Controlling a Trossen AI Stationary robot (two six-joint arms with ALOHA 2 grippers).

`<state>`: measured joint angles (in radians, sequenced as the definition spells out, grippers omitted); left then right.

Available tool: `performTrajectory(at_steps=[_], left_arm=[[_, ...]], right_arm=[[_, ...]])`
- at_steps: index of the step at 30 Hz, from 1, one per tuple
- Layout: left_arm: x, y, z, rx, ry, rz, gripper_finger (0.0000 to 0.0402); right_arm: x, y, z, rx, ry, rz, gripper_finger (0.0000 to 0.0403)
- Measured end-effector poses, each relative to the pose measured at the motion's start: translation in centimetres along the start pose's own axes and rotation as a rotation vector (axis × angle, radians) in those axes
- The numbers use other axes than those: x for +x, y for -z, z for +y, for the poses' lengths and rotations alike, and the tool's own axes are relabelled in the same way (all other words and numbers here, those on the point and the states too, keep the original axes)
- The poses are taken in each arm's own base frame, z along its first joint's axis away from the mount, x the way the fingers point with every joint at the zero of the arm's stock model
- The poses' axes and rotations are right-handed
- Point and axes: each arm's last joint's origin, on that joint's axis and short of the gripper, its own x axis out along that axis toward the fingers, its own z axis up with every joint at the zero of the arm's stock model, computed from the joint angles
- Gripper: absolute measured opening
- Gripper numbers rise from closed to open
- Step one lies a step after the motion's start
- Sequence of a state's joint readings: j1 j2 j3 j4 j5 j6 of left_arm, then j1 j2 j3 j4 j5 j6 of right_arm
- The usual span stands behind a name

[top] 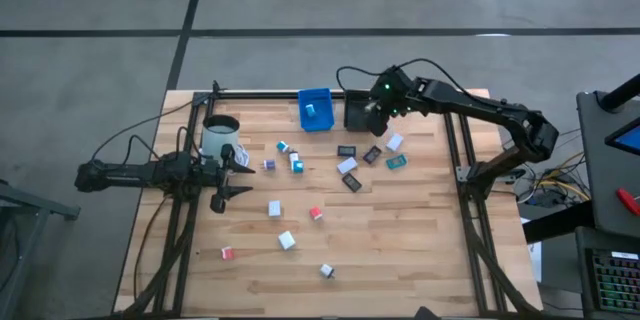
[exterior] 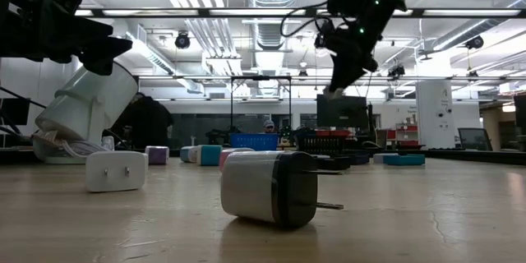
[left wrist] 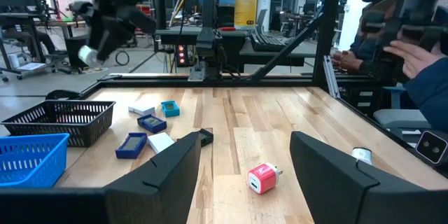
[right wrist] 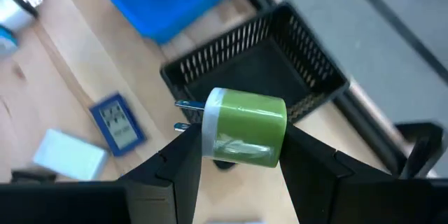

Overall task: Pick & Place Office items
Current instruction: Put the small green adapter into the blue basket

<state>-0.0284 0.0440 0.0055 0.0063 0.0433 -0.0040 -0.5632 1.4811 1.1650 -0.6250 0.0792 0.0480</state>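
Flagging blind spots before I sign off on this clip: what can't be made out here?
- Black bin: inside too dark in the right wrist view; in the high view the right gripper covers it.
- Blue bin: one pale item inside, too small to identify.
- Held green-tinted charger: underside hidden by the fingers.
- Mug: inside hidden in the low view.

Pale planked wood desk (top: 400,240), matt; glossy plastic green charger (right wrist: 245,127); black bin (right wrist: 280,56) of slotted plastic mesh.

place: robotics lab / workshop | evidence: wood surface (top: 400,230) in black frame rig | exposed ceiling ducts (exterior: 271,29) + strip lights | monitors (exterior: 341,111), benches behind | concrete floor (top: 300,0) | person (left wrist: 381,21) seated nearby
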Motion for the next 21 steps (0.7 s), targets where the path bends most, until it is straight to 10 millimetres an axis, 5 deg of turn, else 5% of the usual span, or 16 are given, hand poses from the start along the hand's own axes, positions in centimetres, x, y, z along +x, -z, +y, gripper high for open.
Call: performTrajectory(at_steps=[7,21], left_arm=[[0.0,0.0,0.0,0.000,0.000,0.000,0.0227],[0.0,0.0,0.0,0.000,0.001,0.000,0.0227]], right_arm=[[-0.7,-1.8,0.0,0.001,-0.005,-0.113,0.0162],[2.2,-3.8,0.5,-0.104,-0.053,-0.277,0.0162]])
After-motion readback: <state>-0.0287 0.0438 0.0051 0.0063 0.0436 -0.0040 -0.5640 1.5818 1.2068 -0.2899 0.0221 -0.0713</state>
